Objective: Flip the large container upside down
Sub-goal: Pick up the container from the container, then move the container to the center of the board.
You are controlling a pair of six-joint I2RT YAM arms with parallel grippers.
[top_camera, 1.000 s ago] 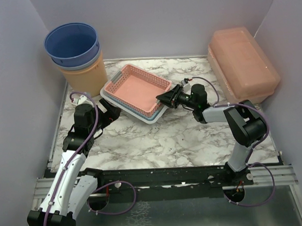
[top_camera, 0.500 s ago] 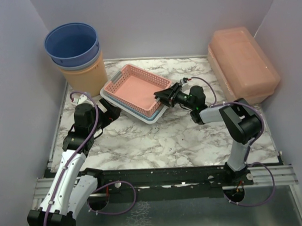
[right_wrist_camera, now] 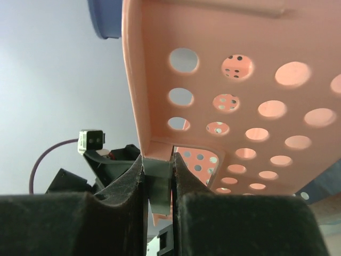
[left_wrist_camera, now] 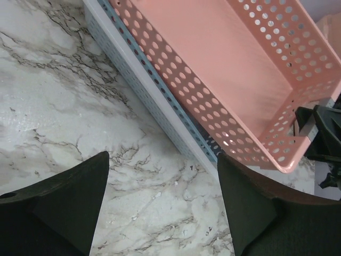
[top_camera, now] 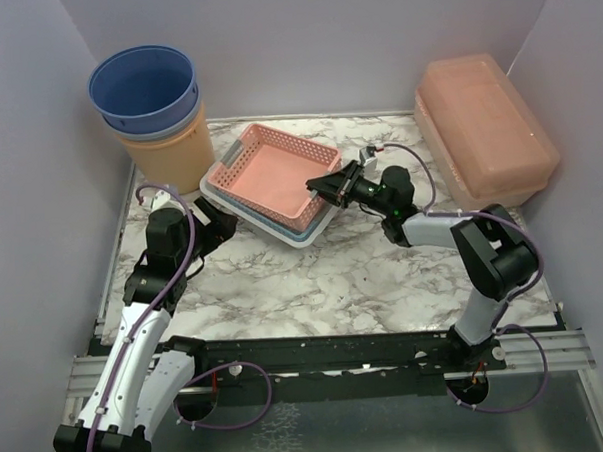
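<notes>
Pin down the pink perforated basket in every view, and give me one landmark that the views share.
Top external: pink basket left of centre, near the back of the table.
Left wrist: pink basket upper right, running diagonally.
Right wrist: pink basket fills the top and right, its holed wall close up.
Shared landmark: the right gripper, clamped on the basket's rim.

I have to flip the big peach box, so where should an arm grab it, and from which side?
Probably the protruding lid lip on the left long side of the large container, approached from the middle of the table. The box looks too wide for the jaws to span, and its other long side lies along the wall.
</notes>
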